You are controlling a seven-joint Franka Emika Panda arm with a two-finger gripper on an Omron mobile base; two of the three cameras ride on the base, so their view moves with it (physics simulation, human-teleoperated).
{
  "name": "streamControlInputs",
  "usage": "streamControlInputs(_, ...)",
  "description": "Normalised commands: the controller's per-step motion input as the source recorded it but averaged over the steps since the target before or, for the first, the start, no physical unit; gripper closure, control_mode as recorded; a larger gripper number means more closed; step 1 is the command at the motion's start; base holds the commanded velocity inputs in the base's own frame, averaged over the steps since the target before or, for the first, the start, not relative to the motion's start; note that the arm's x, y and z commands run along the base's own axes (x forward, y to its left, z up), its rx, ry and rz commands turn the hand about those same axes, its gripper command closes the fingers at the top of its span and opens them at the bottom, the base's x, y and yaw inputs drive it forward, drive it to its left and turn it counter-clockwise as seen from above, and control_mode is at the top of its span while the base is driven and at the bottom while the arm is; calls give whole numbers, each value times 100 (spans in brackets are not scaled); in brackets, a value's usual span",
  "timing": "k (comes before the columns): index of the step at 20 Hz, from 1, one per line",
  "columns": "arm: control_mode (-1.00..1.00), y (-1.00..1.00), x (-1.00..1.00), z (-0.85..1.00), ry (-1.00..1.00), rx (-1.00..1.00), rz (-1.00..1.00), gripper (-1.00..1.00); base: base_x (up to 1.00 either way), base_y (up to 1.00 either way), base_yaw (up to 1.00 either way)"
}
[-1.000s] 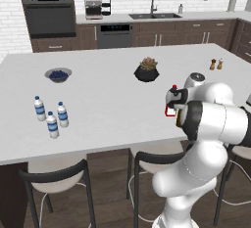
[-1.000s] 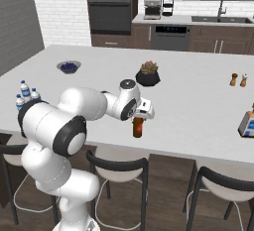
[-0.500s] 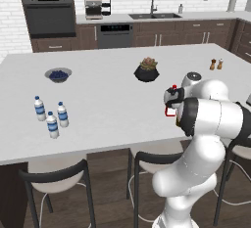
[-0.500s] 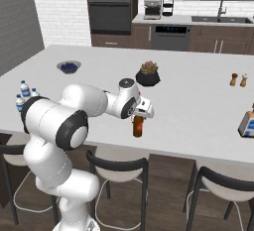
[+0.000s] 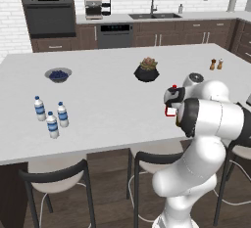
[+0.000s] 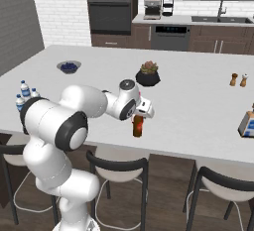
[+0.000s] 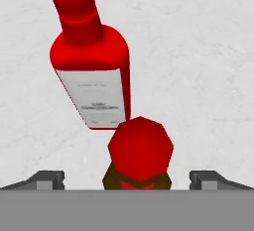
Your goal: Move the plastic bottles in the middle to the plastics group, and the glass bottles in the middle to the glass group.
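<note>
Hovering above the middle bottles near the worktop's (image 6: 208, 121) front edge, the gripper (image 7: 126, 178) has its jaws spread fully, with nothing held. In the hand view, the red cap of the dark brown bottle (image 7: 140, 153) lies between the two finger tips (image 7: 47, 179), apart from both; the red bottle (image 7: 92, 61) with its white label stands just beyond it. The right base view shows the brown bottle directly under the hand. Three water bottles (image 5: 51, 119) stand together far to the left, the two tiny brown bottles (image 5: 216, 64) far to the right, and a potted plant (image 5: 147, 69) behind the centre.
</note>
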Motion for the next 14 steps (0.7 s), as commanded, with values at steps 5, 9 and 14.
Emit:
streamControlInputs(5,-100,0,0,0,-9,0,0,-100,0,0,0)
streamControlInputs(9,-100,0,0,0,-2,0,0,-100,0,0,0)
streamControlInputs(14,-100,0,0,10,0,0,0,-100,0,0,0)
